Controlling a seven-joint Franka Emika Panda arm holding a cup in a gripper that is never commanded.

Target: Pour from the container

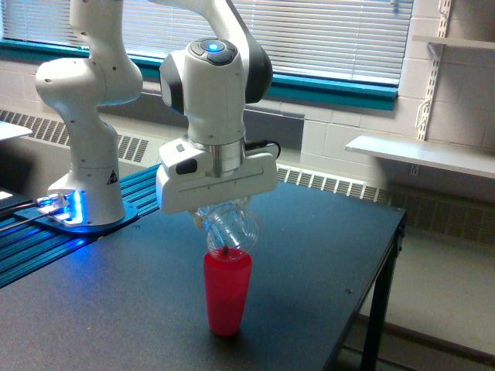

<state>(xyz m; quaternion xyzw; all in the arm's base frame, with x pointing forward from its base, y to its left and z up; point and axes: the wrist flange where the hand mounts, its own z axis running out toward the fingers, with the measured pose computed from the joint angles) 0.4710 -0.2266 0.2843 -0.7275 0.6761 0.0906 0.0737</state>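
Observation:
A clear rounded plastic container (232, 228) hangs tipped mouth-down under my gripper (222, 212), which is shut on it. Its mouth sits right over the rim of a red-pink tumbler (227, 292) standing upright on the black table (309, 255). A small dark bit shows at the container's mouth. The fingers are mostly hidden behind the gripper body and the container.
The arm's white base (85, 116) stands on a blue-lit mount (58, 207) at the exterior view's left. The table's right edge and leg (379, 309) lie at the exterior view's right. A wall shelf (421, 154) and window blinds are behind.

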